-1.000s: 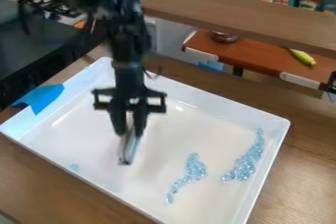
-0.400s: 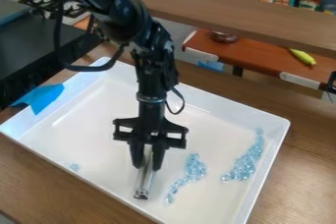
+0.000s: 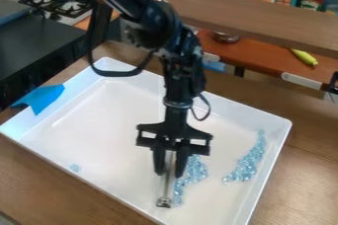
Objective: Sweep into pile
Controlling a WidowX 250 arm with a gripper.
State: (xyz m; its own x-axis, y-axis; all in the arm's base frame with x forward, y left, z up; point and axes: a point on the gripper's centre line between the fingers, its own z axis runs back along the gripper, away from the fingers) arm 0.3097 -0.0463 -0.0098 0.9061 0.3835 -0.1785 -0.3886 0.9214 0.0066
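And here's the hand (image 3: 170,168), pointing down over the white tray (image 3: 99,130), its fingers slightly apart and closed on a slim metallic bar (image 3: 166,185) that slants down between them! Right beside the bar, on the hand's right in view, lies a streak of pale-blue beads (image 3: 194,170). Farther right, a longer curved band of beads (image 3: 247,164) runs near the tray's wall. Well off to the left, there's one tiny bead cluster (image 3: 74,168). Beyond it, blue tape (image 3: 45,98) crosses the rim, and the wooden desk (image 3: 304,165) carries it all.
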